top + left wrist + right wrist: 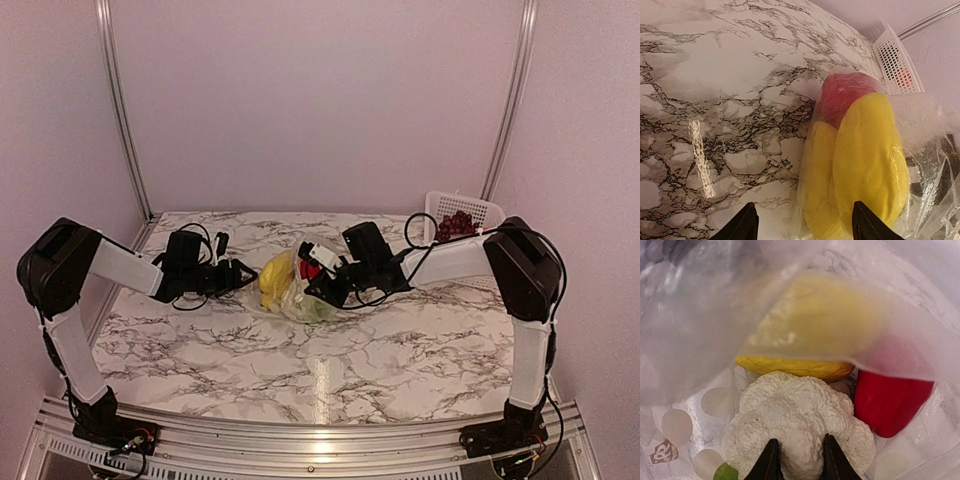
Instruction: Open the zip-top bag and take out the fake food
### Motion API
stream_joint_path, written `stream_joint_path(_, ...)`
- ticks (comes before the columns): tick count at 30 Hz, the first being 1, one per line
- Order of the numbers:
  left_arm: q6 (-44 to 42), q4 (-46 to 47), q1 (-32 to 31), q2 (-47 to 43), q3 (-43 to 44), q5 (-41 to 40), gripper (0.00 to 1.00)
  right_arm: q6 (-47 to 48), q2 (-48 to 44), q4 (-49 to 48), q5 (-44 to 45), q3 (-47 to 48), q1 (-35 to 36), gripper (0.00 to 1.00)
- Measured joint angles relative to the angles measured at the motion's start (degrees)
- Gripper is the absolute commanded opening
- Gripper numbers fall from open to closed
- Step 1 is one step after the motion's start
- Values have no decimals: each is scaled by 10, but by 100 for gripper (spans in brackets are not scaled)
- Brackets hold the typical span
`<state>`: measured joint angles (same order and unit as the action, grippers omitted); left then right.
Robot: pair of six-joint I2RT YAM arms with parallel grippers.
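The clear zip-top bag (290, 290) lies mid-table with fake food inside. In the right wrist view my right gripper (799, 460) reaches into the bag (695, 325) and is shut on the cream-white lumpy piece (795, 410). A yellow piece (795, 367), a red piece (890, 402) and a greenish piece (725, 473) lie around it. My left gripper (802, 227) is open at the bag's left end, in front of the yellow pieces (865, 155) and a red piece (842, 95) under the plastic. Dark purple grapes (457, 225) sit in the basket.
A white lattice basket (478, 208) stands at the back right corner, also seen in the left wrist view (895, 57). Marble tabletop (320, 370) spreads in front of the bag. Walls and metal frame posts close off the back and sides.
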<state>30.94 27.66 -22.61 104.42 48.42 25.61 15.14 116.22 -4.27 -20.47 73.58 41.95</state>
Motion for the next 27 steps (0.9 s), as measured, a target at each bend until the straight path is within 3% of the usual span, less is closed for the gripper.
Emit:
stream_joint_path(3, 7, 47, 3, 0, -35, 9, 63, -1, -1, -3, 0, -3, -2, 0)
stream_joint_path(11, 16, 133, 4, 3, -61, 40, 38, -8, -5, -13, -4, -11, -6, 0)
stream_joint_path(13, 17, 152, 4, 6, -61, 48, 40, -12, -5, -13, -6, -11, -7, 0)
stream_joint_path(17, 23, 172, 4, 18, -60, 61, 52, -17, -5, -14, -7, -11, -7, 0)
stream_joint_path(27, 27, 200, 5, 25, -93, 64, 54, -17, -9, -13, -9, -14, -14, 0)
